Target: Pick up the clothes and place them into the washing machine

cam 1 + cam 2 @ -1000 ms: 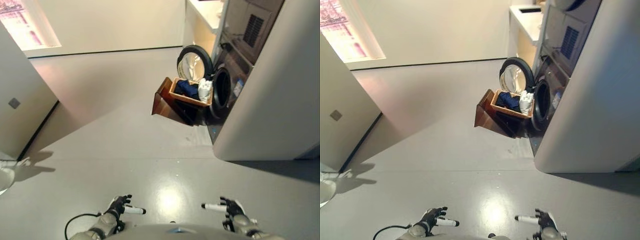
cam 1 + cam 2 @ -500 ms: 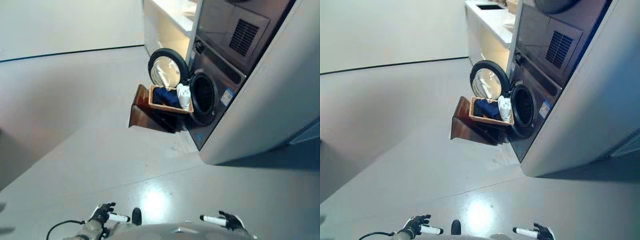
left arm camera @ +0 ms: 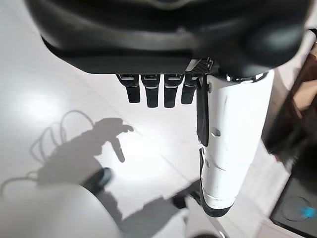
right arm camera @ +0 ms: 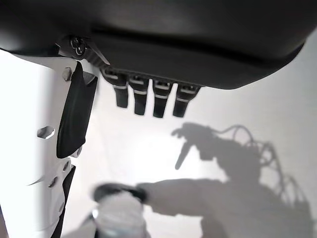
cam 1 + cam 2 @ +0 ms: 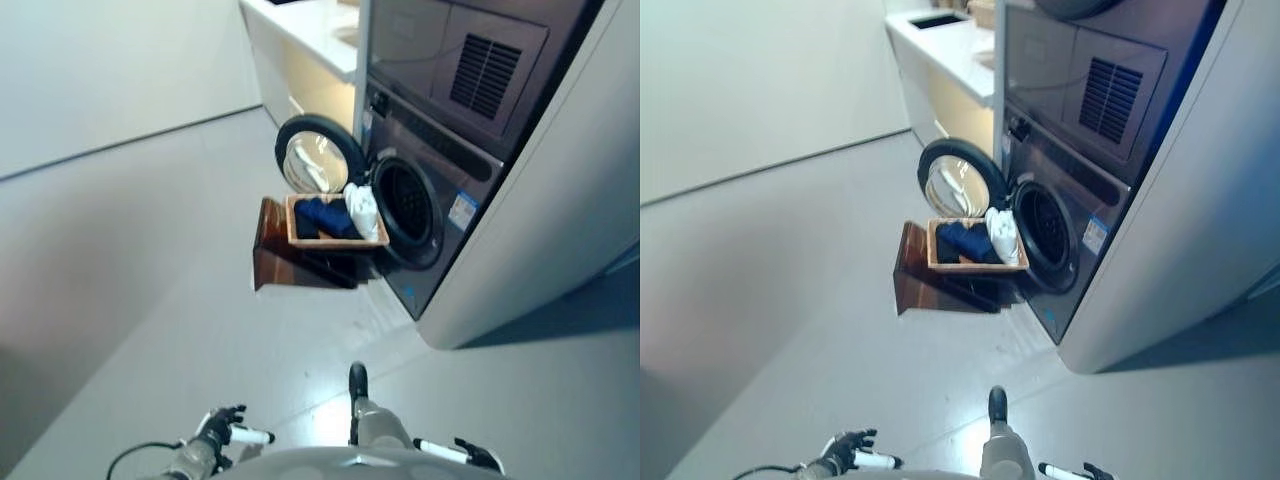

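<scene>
Clothes (image 5: 336, 216), a dark blue bundle with a white garment (image 5: 362, 208) at its right end, lie heaped in a wooden basket (image 5: 334, 240); the basket sits on top of a brown wooden stand (image 5: 284, 262) on the grey floor (image 5: 150, 260), just in front of the washing machine (image 5: 430, 200); the machine's round door (image 5: 312, 152) is swung open to the left, and the dark drum opening (image 5: 404, 204) faces the basket's right end; a white counter (image 5: 305, 35) runs beyond the machine. Both hands hang low at the near edge, well apart from the basket; the left hand (image 5: 226, 430) holds nothing, fingers relaxed, white-covered thumb out; the right hand (image 5: 470, 455) is likewise empty and loose.
</scene>
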Available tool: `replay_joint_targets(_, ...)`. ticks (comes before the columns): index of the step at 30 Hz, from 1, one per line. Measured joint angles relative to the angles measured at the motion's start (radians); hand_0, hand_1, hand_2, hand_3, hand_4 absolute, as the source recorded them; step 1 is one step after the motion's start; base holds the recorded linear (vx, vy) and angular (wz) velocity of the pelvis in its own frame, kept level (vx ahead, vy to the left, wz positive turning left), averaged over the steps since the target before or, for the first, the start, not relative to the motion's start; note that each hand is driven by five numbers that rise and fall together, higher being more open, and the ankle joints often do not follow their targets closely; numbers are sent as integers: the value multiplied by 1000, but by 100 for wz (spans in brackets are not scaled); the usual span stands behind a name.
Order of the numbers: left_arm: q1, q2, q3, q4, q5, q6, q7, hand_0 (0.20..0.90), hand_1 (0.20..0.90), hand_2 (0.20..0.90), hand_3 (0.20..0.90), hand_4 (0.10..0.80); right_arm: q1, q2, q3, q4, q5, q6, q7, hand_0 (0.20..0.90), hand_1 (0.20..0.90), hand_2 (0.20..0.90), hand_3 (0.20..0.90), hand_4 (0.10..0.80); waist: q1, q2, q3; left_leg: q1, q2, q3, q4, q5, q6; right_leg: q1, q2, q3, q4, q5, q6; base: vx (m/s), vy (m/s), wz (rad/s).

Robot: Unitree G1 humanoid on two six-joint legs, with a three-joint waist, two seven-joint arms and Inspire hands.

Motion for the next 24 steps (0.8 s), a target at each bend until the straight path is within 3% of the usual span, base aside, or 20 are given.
replay_joint_targets(1, -14, -7, -18, -6, 4, -7, 0, 900, 900, 900, 900, 800, -6, -3, -1, 0, 0, 0, -2, 900, 900, 900, 900, 800, 1, -3, -1, -6, 13, 3, 60, 4, -25, 34, 9, 12, -12, -8, -14, 414, -363, 27)
replay_joint_targets(2, -25, -6, -29, -24, 11, -22, 1, 900, 900, 900, 900, 800, -17, -4, 1, -9, 1, -3, -2, 900, 900, 900, 900, 800, 10, -22, 0, -43, 20, 1, 220, 4, -75, 106, 16, 13, -62, -14, -27, 267, -270, -1)
replay_joint_targets(4, -38, -7, -35, -32, 13, -29, 5, 900, 900, 900, 900, 800, -35, -12, 7, -30, 16, -9, -10, 900, 900, 900, 900, 800, 25, -32, -6, -130, 23, -9, 476, 16, -129, 164, 31, 26, -111, -28, -48, 181, -210, -33)
replay_joint_targets(6, -51, -8, -22, -35, 11, -41, 15, 900, 900, 900, 900, 800, -53, -23, 30, -60, 22, -27, -18, 900, 900, 900, 900, 800, 57, -37, -9, -232, 21, -57, 705, 129, -216, 211, 52, 44, -135, -33, -82, 229, -221, -56)
replay_joint_targets(8, -63, -5, -14, -33, 8, -41, 23, 900, 900, 900, 900, 800, -85, -21, 51, -62, 33, -29, -22, 900, 900, 900, 900, 800, 62, -56, 0, -326, 2, -107, 886, 182, -220, 236, 58, 50, -144, -50, -115, 247, -154, -19)
replay_joint_targets(9, -71, 2, -7, -32, 4, -43, 30, 900, 900, 900, 900, 800, -100, -13, 61, -53, 40, -23, -20, 900, 900, 900, 900, 800, 77, -89, 18, -359, -10, -109, 940, 182, -212, 258, 49, 76, -138, -64, -128, 270, -85, -22)
replay_joint_targets(11, -70, 17, 15, -31, -5, -54, 35, 900, 900, 900, 900, 800, -115, 4, 61, -43, 42, -21, -30, 900, 900, 900, 900, 800, 114, -143, 46, -409, -12, -62, 898, 150, -152, 278, 39, 127, -137, -79, -140, 369, -11, -52)
replay_joint_targets(12, -65, 24, 18, -33, -12, -56, 43, 900, 900, 900, 900, 800, -133, 4, 61, -44, 44, -22, -40, 900, 900, 900, 900, 800, 145, -154, 61, -438, -14, -43, 800, 137, -128, 285, 40, 159, -141, -84, -135, 338, 38, -73)
replay_joint_targets(13, -58, 25, 30, -35, -30, -52, 39, 900, 900, 900, 900, 800, -143, 1, 61, -45, 55, -24, -42, 900, 900, 900, 900, 800, 151, -158, 70, -440, -7, -30, 715, 135, -121, 285, 45, 179, -143, -80, -136, 237, 63, -70)
replay_joint_targets(14, -67, 25, 46, -34, -43, -49, 47, 900, 900, 900, 900, 800, -162, -6, 61, -47, 63, -24, -45, 900, 900, 900, 900, 800, 166, -142, 87, -471, 11, -31, 599, 134, -122, 299, 62, 189, -150, -89, -131, 409, 113, -56)
replay_joint_targets(15, -63, 29, 48, -31, -38, -49, 54, 900, 900, 900, 900, 800, -173, -8, 63, -51, 65, -24, -49, 900, 900, 900, 900, 800, 171, -131, 84, -455, 21, -21, 348, 144, -123, 303, 77, 207, -150, -94, -134, 522, 127, -49)
replay_joint_targets(17, -63, 29, 47, -28, -32, -48, 58, 900, 900, 900, 900, 800, -181, -21, 77, -57, 79, -26, -57, 900, 900, 900, 900, 800, 189, -93, 94, -429, 32, -14, 11, 229, -146, 332, 107, 218, -154, -118, -132, 377, 80, -39)
replay_joint_targets(19, -65, 28, 48, -32, -37, -51, 59, 900, 900, 900, 900, 800, -181, -31, 80, -55, 100, -26, -60, 900, 900, 900, 900, 800, 207, -54, 97, -469, 43, -12, -24, 281, -167, 351, 133, 218, -154, -130, -139, 248, 53, -38)
replay_joint_targets(21, -59, 35, 46, -32, -33, -52, 62, 900, 900, 900, 900, 800, -175, -29, 84, -54, 104, -25, -59, 900, 900, 900, 900, 800, 223, -39, 86, -479, 37, -9, -18, 292, -173, 371, 135, 217, -153, -142, -135, 344, 127, -46)
replay_joint_targets(24, -31, 53, 46, -30, -32, -52, 64, 900, 900, 900, 900, 800, -177, -20, 95, -59, 139, -25, -58, 900, 900, 900, 900, 800, 228, -34, 74, -460, 23, -26, -23, 315, -137, 402, 124, 235, -151, -188, -104, 470, 205, -37)
